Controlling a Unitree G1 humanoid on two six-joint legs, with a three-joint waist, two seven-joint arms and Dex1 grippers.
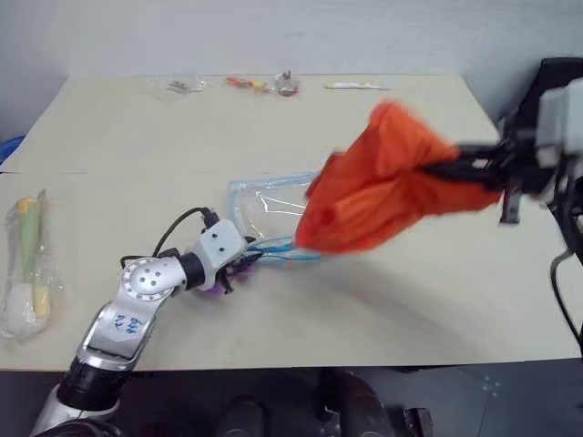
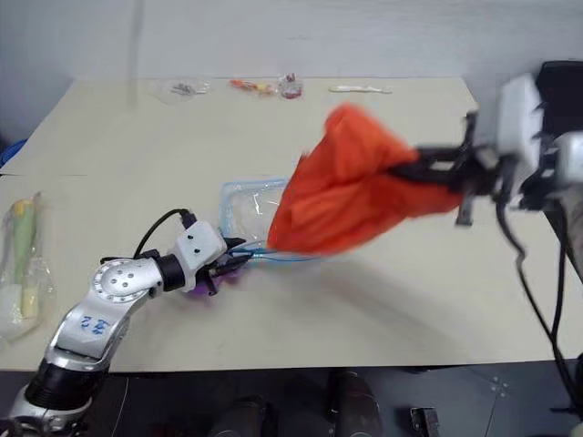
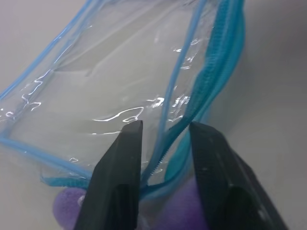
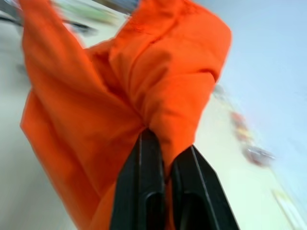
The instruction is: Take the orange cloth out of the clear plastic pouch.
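Observation:
The orange cloth (image 1: 383, 187) hangs in the air above the table's right half, bunched and trailing down to the left. My right gripper (image 1: 446, 168) is shut on its gathered end, and in the right wrist view the fabric (image 4: 120, 86) spills from between the two pressed fingers (image 4: 144, 182). The clear plastic pouch (image 1: 264, 205) with its light blue zipper border lies flat on the table, with nothing inside it. My left gripper (image 3: 165, 127) is at the pouch's near corner, jaws apart, with the blue zipper edge (image 3: 211, 81) running between them.
A small purple plush toy (image 1: 214, 284) lies under the left gripper. A thin clear bag holding a green and white item (image 1: 27, 264) sits at the table's left edge. Small packets (image 1: 180, 86), bright bits (image 1: 246, 84) and a white stick (image 1: 357, 86) line the far edge.

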